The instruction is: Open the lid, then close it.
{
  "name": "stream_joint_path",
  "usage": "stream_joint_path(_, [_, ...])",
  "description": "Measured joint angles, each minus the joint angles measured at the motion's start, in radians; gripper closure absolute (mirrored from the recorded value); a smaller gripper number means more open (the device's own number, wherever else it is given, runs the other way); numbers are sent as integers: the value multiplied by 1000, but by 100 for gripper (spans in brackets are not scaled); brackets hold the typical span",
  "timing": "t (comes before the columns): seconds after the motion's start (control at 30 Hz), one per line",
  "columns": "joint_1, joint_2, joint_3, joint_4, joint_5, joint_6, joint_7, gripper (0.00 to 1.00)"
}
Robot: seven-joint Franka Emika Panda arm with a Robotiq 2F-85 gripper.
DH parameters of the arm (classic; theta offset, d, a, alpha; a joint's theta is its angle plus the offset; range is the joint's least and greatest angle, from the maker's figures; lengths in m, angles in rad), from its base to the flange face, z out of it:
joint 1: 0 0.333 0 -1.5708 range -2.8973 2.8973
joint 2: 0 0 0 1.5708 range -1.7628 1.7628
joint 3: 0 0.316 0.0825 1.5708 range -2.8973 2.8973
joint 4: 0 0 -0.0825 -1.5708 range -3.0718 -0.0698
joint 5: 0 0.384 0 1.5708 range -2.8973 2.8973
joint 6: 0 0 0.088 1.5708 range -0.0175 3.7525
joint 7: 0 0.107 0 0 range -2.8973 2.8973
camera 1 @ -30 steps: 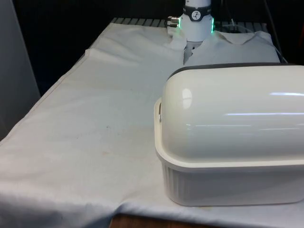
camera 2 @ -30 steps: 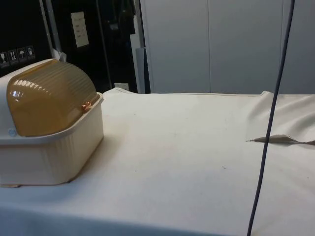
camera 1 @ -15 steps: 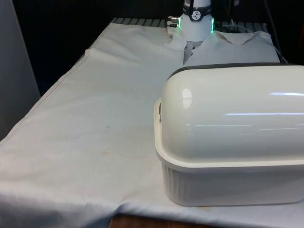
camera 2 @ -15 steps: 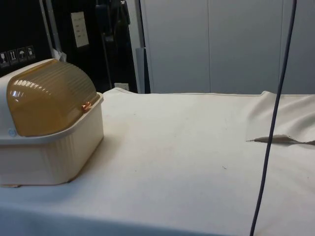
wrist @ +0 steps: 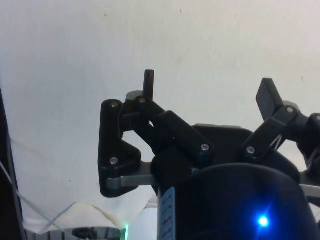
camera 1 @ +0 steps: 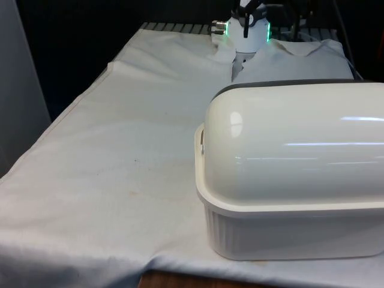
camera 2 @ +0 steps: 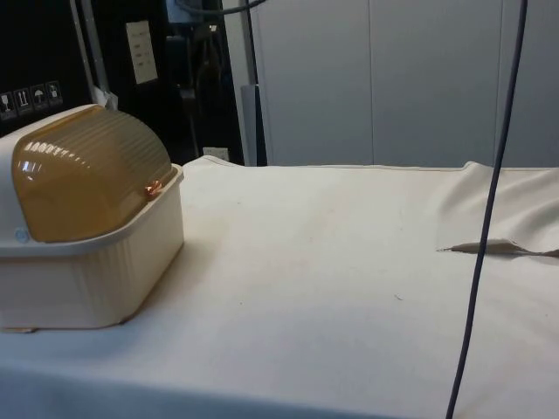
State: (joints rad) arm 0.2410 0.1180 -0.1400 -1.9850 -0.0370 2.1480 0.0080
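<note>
Above the white tablecloth (wrist: 150, 45), as the wrist view shows it, the gripper (wrist: 210, 92) hangs with its two black fingers spread wide apart, nothing between them and nothing in their grasp. One fingertip (wrist: 149, 80) stands as a thin upright tab; the other (wrist: 270, 96) is angled outward. Beneath them is bare cloth with a few small specks.

Further out, the bread box (camera 1: 294, 180) sits on the table at the near corner on the front view's right, its back turned to that camera, so that it shows there as a smooth cream dome over a ribbed cream base. From the side view, the bread box (camera 2: 87, 227) stands at the left end of the table, and its lid (camera 2: 87, 175) is a ribbed, amber, translucent roll-top, pulled down and shut, with its small handle (camera 2: 153, 188) resting at the rim of the base.

Beyond the box in the front view, the arm's white base (camera 1: 246, 30) stands at the far end of the table, with green lights on either side of it. The cloth (camera 1: 120, 150) lies slightly wrinkled and faintly stained across the open stretch of table. In the side view a dark cable (camera 2: 489, 209) hangs down in front of the table, and a fold in the cloth (camera 2: 498, 247) shows near it.
</note>
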Motion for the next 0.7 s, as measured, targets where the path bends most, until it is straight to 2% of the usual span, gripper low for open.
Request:
stream_joint_path(0.43, [0,3,2,-67,0,129,-7,0])
stream_joint_path(0.7, [0,40,2,-97,0,213,-13,0])
